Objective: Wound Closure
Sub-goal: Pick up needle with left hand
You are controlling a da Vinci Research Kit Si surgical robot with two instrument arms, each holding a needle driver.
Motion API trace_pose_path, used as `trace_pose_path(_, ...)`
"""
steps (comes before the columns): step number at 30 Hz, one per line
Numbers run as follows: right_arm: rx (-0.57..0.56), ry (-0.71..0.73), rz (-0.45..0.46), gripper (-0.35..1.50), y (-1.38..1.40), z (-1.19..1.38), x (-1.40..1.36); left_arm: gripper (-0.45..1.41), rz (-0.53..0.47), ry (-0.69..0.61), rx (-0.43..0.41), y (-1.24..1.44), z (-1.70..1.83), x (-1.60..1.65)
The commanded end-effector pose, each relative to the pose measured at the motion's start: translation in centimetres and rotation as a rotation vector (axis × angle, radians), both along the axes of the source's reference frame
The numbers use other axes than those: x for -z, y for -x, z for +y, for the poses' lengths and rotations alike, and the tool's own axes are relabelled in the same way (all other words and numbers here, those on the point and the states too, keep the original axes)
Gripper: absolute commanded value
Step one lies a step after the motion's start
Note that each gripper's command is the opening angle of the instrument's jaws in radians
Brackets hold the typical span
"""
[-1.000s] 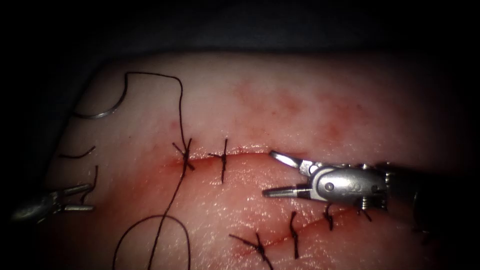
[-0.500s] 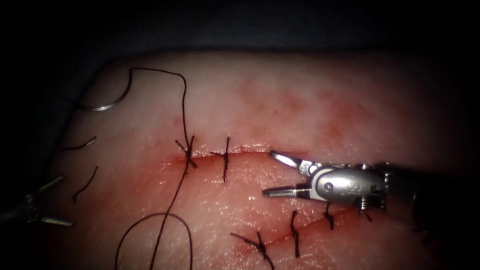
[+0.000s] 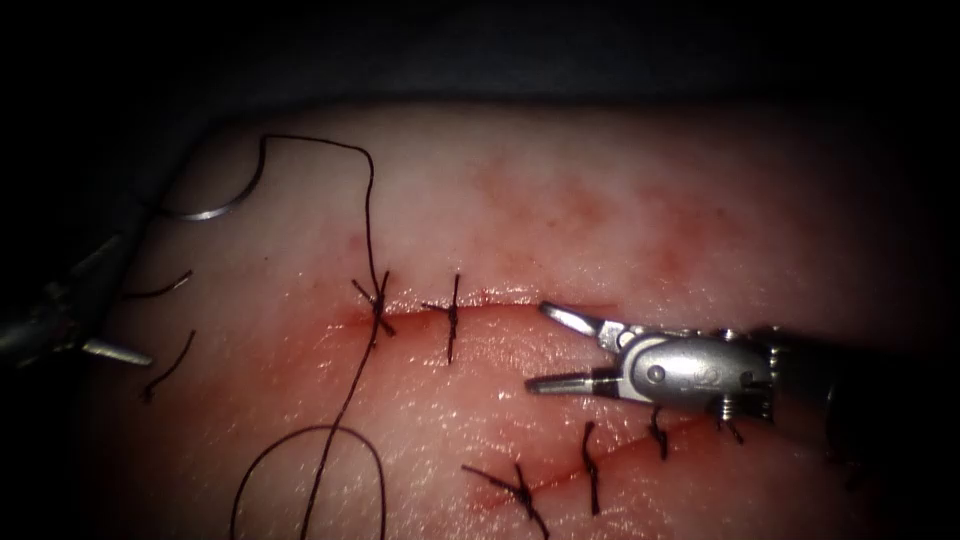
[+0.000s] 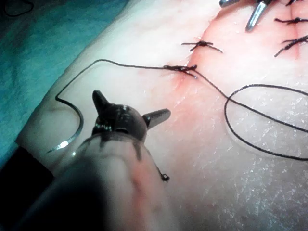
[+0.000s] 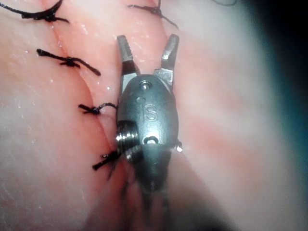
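- Right hand point(image 3: 560, 350): jaws spread, holding nothing. It rests over the tissue point(image 3: 620, 200) between two sutured cuts. The right wrist view point(image 5: 147, 55) confirms both jaws parted and empty above the stitch line.
- Nearer cut point(image 3: 610, 460): four dark stitches cross it, partly under the right tool's shaft.
- Loop of thread point(image 3: 310, 480): lies loose on the tissue left of the right hand, rising to the knotted stitch point(image 3: 378, 305) at the left end of the farther cut point(image 3: 480, 300).
- Left hand point(image 3: 95, 315): at the tissue's left edge, jaws spread, holding nothing. Two cut ends of thread point(image 3: 165, 365) lie just beside it.
- Curved needle point(image 3: 215, 205): lies free on the far-left tissue surface, not in the tissue, held by neither tool. Thread runs from its end back to the knotted stitch.
- Risk, as a judgement: the needle sits near the tissue's edge; a tug on the slack thread or a nudge from the left tool could slide it off. The loose loop could snag an open jaw.
- View difference: the left wrist view shows the needle's point(image 4: 72, 132) full curve and tip, the teal drape point(image 4: 33, 53) beyond the edge, and the left hand point(image 4: 127, 115) close to the needle.
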State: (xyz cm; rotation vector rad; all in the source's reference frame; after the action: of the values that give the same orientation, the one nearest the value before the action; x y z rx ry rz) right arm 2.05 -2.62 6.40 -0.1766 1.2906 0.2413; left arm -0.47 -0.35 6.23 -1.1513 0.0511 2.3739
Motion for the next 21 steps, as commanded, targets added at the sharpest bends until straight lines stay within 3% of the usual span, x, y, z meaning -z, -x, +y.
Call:
trace_pose_path(1, 0.000, 0.003, 0.004, 1.33, -0.10, 0.04, -0.03, 0.78, 0.007, 0.002, 0.003, 0.09, 0.11, -0.08)
trace_pose_path(8, 0.000, 0.004, 0.003, 1.33, -0.11, 0.03, -0.04, 0.78, 0.120, 0.020, 0.024, 0.13, 0.50, -0.48)
trace_pose_path(14, -0.001, 0.004, 0.003, 1.33, -0.12, 0.03, -0.05, 0.67, 0.127, 0.018, 0.025, 0.09, 0.62, -0.83)
trace_pose_path(21, -0.002, 0.004, 0.002, 1.35, -0.13, 0.03, -0.04, 0.51, 0.157, -0.001, -0.053, 0.07, 0.69, -1.12)
